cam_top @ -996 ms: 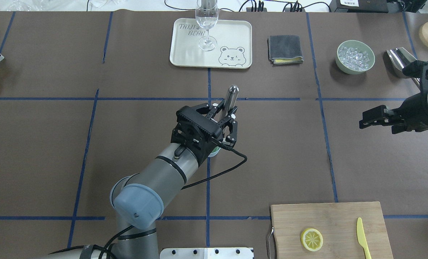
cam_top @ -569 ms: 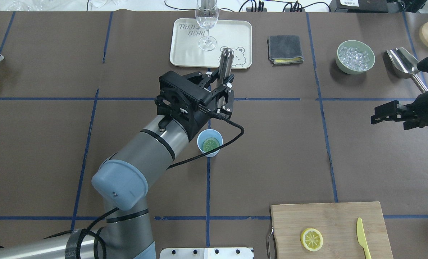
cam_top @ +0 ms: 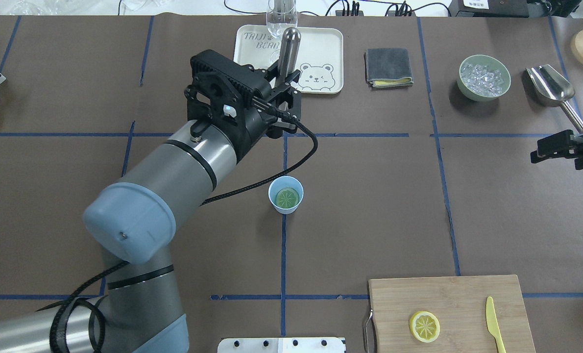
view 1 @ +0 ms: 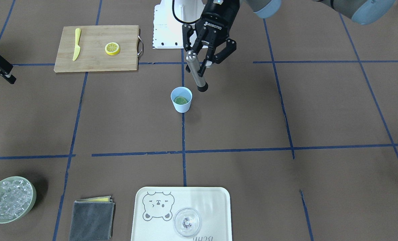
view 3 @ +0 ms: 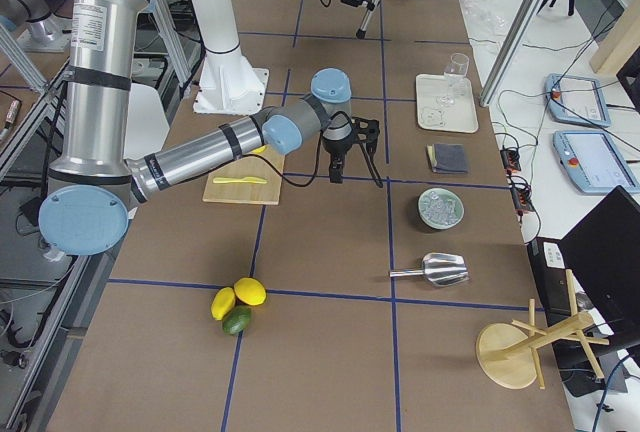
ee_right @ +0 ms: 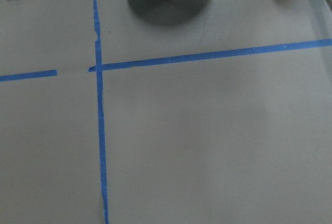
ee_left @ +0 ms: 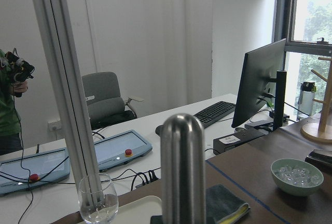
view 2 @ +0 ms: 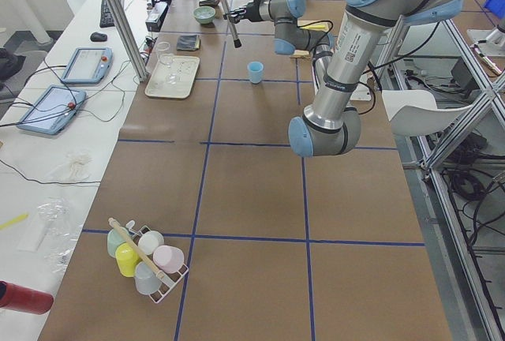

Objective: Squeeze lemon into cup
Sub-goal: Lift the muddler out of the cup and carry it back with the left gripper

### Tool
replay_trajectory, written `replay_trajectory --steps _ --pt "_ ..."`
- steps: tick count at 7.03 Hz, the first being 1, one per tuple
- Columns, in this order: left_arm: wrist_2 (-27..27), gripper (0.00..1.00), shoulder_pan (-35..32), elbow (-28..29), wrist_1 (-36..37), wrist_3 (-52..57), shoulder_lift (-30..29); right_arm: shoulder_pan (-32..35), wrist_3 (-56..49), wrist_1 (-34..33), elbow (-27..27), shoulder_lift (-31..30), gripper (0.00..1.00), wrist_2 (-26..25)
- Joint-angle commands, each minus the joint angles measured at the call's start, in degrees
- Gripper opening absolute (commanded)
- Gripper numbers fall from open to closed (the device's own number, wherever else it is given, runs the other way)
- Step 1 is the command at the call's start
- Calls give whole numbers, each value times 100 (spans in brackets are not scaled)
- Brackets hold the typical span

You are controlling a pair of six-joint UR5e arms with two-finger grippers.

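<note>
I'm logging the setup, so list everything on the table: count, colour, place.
cup: one, light blue, table centre
lemon slice: one, greenish-yellow, inside the cup
cutting board: one, wooden, near right
second lemon slice: one, yellow, on the cutting board
knife: one, yellow, same board
tray: one, cream, far middle
glass: one, clear, on the tray
cloth: one, grey, beside the tray
bowl of ice: one, pale green, far right
scoop: one, silver, beside the bowl
rod: one, silver, held above the table
left gripper: one, black, shut on the rod
right gripper: one, black, table's right edge
</note>
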Motion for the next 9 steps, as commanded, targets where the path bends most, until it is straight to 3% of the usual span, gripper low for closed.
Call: replay_trajectory --steps 1,3,5,7,9 --pt "-2487 0 -1233 -153 111 -359 1149 147 -235 4 -99 -44 100 35" --pt "-4250 0 -2140 -66 128 -419 2178 199 -331 4 -99 -106 100 35" --pt "-5045 0 -2416 407 164 -577 3268 365 -636 -5 -186 -219 100 44" --pt "-5905 0 -2794 1108 574 -780 3449 700 -1410 4 -686 -220 100 323" --pt "-5971 0 -2751 1872 630 -780 3240 701 -1439 4 -714 -229 100 360"
